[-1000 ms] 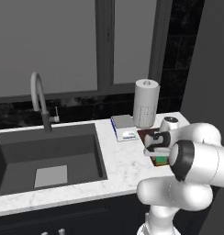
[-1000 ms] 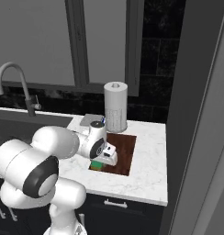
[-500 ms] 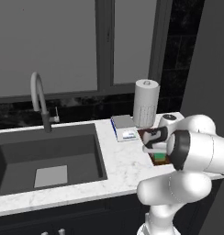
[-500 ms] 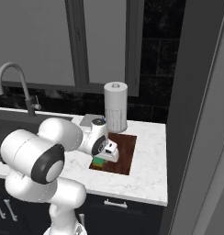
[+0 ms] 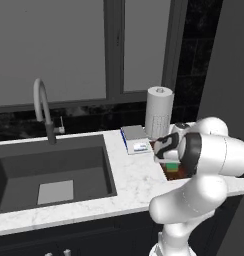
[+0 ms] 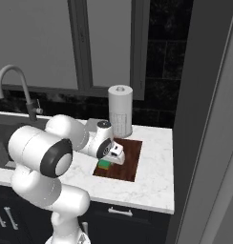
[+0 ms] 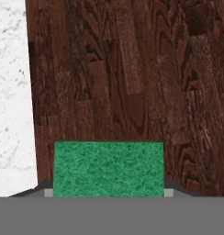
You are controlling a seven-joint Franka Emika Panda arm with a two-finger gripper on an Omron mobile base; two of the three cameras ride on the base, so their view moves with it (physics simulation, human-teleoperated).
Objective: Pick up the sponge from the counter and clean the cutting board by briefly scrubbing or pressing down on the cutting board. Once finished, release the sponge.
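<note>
A: What does the left base view give you?

B: The white marble table (image 5: 129,182) with its dark sink (image 5: 49,167) and a curved faucet (image 5: 43,107) behind the basin. A paper towel roll (image 5: 158,111) stands at the back, and the white-and-blue scale (image 5: 136,140) lies just beside it. The arm's bulk covers most of the cutting board (image 5: 175,173); a sliver of the sponge (image 5: 171,165) shows green under the end effector (image 5: 169,159).

A: And the right base view?

B: Clearer there. The cutting board (image 6: 125,158) lies flat on the table (image 6: 154,183), in front of the paper towel roll (image 6: 120,110). The end effector (image 6: 109,158) reaches down over the board's near left part, and the sponge (image 6: 104,164) sits under it, on the wood close to the board's edge.

A: Hand view?

B: The sponge (image 7: 108,169), green face toward the camera, sits between the two finger tips (image 7: 48,191), which stand against its two sides. So the end effector is closed on the sponge. Behind it runs the board's dark grain (image 7: 132,82), with a strip of table (image 7: 10,101) along the left.
</note>
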